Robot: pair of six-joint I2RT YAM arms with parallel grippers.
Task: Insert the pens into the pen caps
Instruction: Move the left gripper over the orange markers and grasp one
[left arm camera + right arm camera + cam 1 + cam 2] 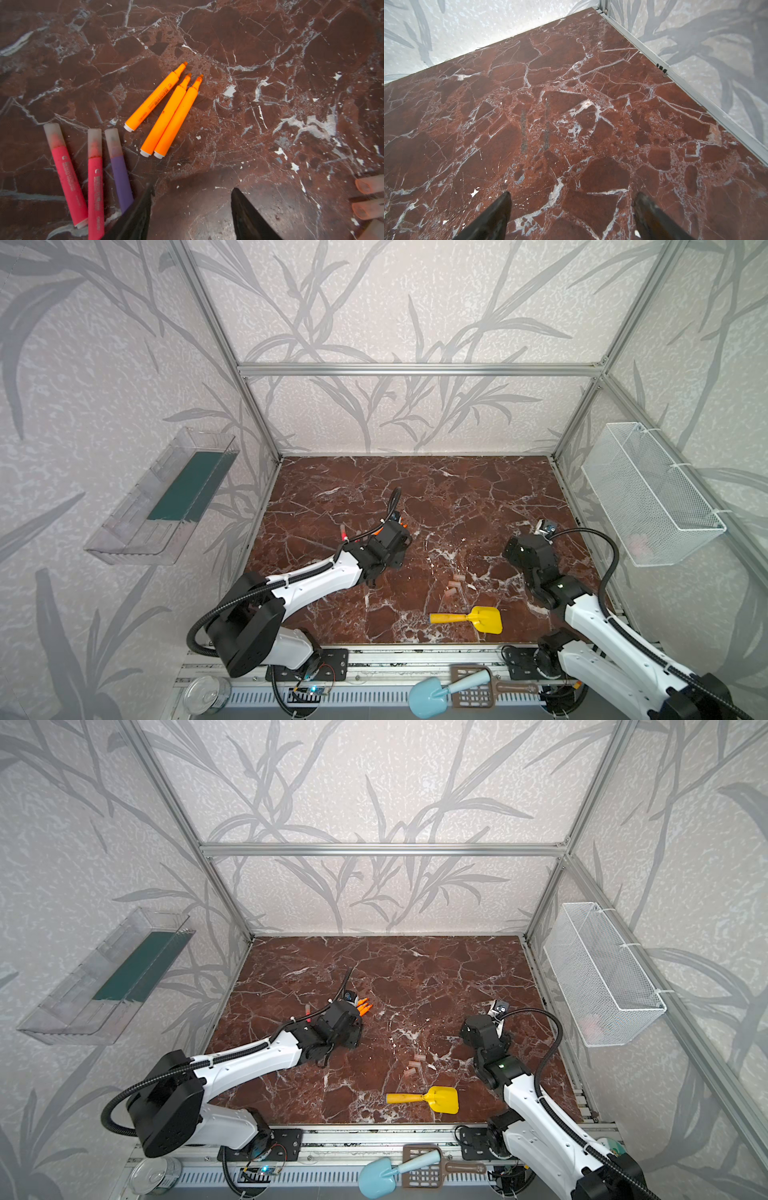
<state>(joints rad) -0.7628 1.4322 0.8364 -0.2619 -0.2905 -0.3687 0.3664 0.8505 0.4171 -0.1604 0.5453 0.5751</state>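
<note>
Three uncapped orange pens point(166, 108) lie side by side on the marble, just ahead of my left gripper point(192, 190). That gripper is open, with only bare floor between its jaws. Beside one finger point(137, 216) lie two pink-red pens point(68, 178) and a purple pen point(121, 178), each with a translucent pen cap point(113, 143) on its tip. Loose pen caps point(367, 185) show at the wrist view's edge. In both top views they lie mid-table point(455, 585) point(414, 1064). My right gripper point(572, 197) hangs open over bare marble, far from the pens.
A yellow toy shovel point(478, 619) lies near the front edge. A white mesh basket point(652, 493) hangs on the right wall and a clear tray point(162, 497) on the left wall. A blue shovel point(432, 695) and a brown scoop point(478, 689) lie on the front rail.
</note>
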